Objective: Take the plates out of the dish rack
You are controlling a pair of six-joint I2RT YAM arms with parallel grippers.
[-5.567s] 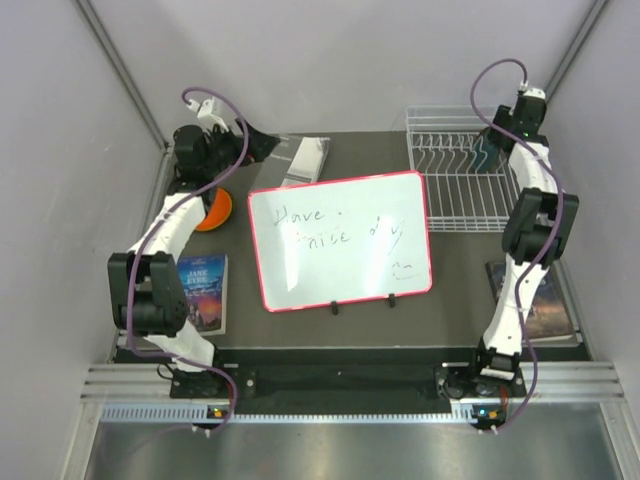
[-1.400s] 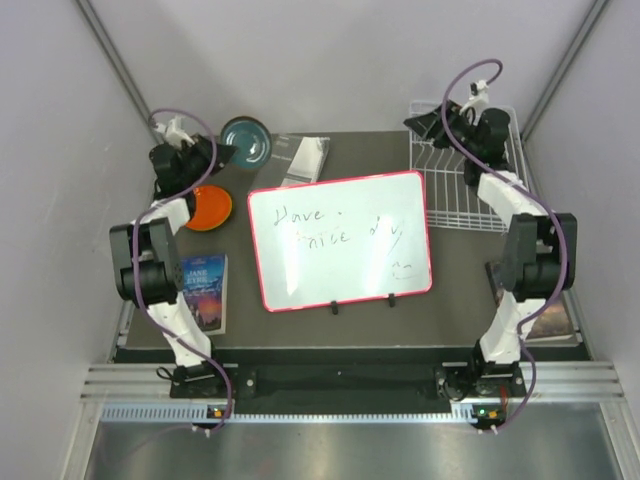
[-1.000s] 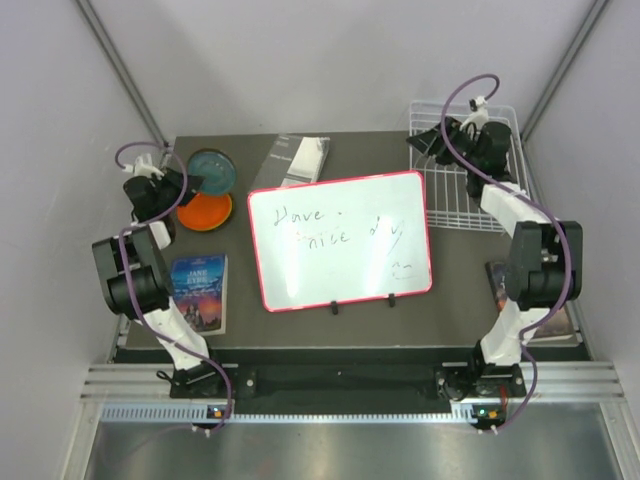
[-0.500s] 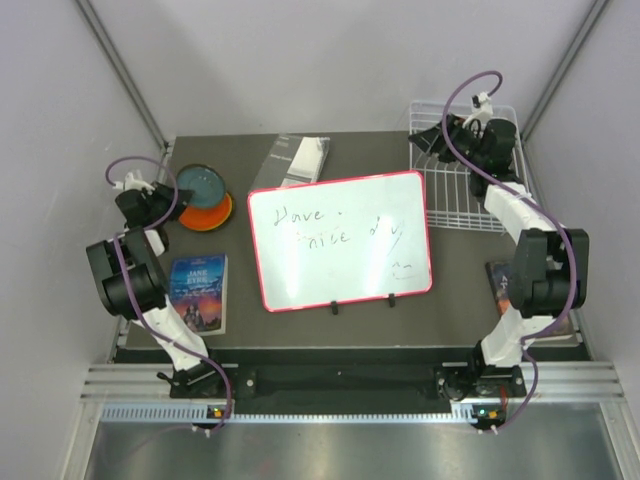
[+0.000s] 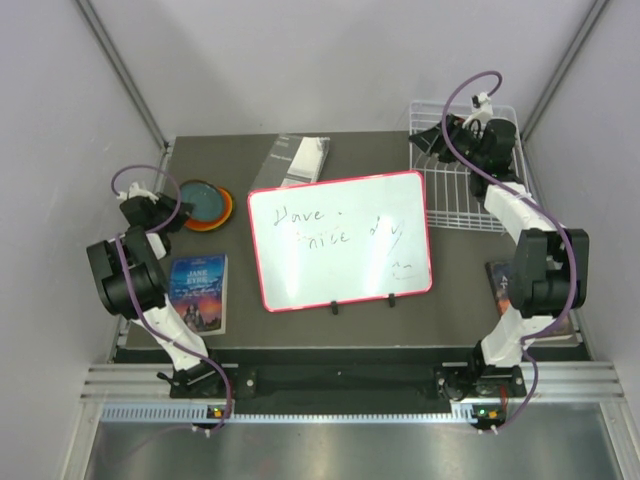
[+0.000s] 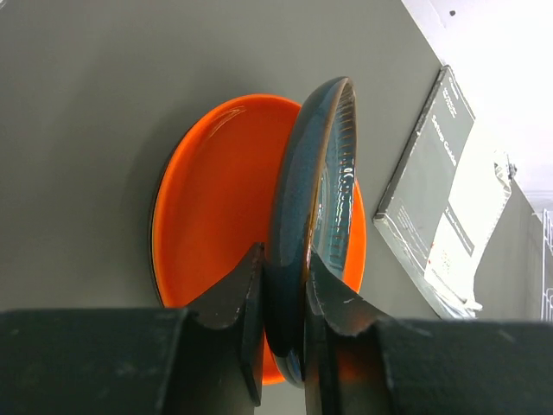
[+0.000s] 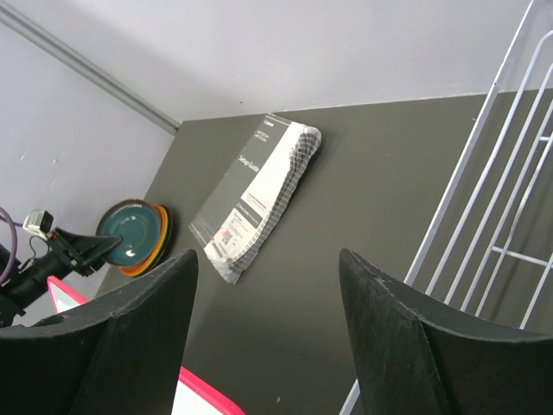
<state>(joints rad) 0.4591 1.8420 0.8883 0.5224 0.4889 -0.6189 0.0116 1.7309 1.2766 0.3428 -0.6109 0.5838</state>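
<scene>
We find left gripper (image 6: 283, 264) pinching rim of teal plate (image 6: 318, 190), which lies straight ahead over orange plate (image 6: 212, 199); right gripper (image 7: 263, 277) spread nr rack (image 5: 460, 210).

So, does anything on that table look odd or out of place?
Nothing is spilled or broken. The one oddity: the left gripper pinches the teal plate by its rim, tilted over the orange plate at the far left of the table rather than lying flat on it. The whiteboard also stands slightly askew.
</scene>
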